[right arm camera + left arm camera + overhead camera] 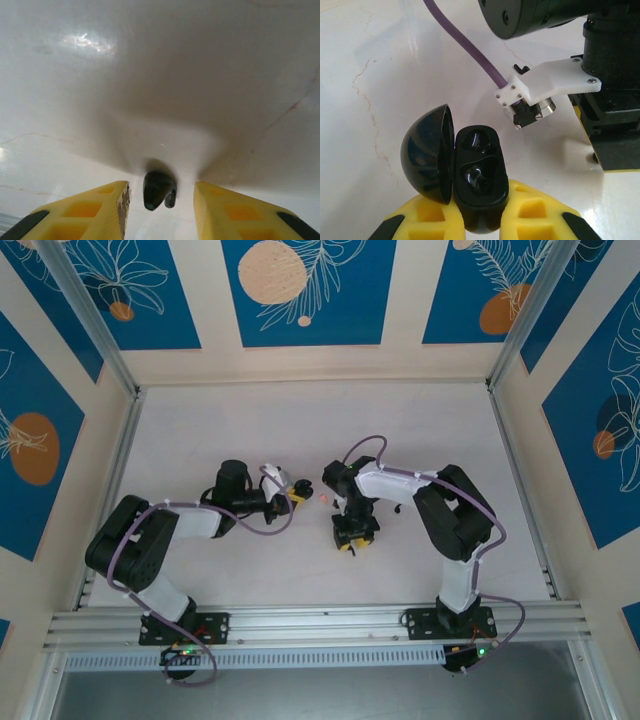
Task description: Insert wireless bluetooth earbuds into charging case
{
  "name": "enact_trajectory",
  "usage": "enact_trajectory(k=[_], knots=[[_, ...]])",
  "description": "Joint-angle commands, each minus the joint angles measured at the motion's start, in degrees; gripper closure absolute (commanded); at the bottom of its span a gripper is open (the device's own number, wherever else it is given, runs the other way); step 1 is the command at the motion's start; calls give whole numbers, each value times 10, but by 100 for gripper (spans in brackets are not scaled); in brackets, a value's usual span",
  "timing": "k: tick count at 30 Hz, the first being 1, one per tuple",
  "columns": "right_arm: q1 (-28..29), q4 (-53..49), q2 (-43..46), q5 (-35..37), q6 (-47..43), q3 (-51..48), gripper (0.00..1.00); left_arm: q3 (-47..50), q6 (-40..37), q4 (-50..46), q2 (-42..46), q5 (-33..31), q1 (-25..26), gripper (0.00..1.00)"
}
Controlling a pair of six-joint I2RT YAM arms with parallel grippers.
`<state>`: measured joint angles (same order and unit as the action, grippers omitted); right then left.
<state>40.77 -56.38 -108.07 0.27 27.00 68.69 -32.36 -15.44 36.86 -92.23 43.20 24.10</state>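
Note:
A black charging case [480, 175] stands open, its round lid [427, 152] swung to the left. My left gripper [480, 220] is shut on the case's lower body, yellow fingers [427, 215] on both sides. Its two glossy wells face my left wrist camera; I cannot tell whether anything sits in them. From above, the left gripper [293, 497] points right, just left of table centre. One black comma-shaped earbud [158, 190] lies on the white table. My right gripper [161, 202] points down over it, open, a finger on each side with a gap to each. The overhead view puts the right gripper [353, 538] right of the case.
The right arm's wrist and white bracket [555, 82] hang close above and right of the case, with a purple cable [465, 45] running past. A tiny pinkish spot [325, 498] sits on the table between the two grippers. Aluminium rails [320, 622] border the table.

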Motion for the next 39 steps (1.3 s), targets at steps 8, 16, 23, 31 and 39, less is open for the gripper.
enact_trajectory(k=[8,16,23,31,39], knots=[[3,0,-8,10,6,10,69,-2,1,5,-6,21,-8,95],[2,17,11,16,13,-4,78,-6,1,-2,-9,21,-8,95],[-10,71,60,13,30,-37,80,-11,4,-4,-19,27,-8,95],[-45,240,128,9,39,-99,80,-18,23,22,-38,54,-5,96],[-79,424,170,-17,-3,-133,80,-31,26,23,-48,67,-4,96]])
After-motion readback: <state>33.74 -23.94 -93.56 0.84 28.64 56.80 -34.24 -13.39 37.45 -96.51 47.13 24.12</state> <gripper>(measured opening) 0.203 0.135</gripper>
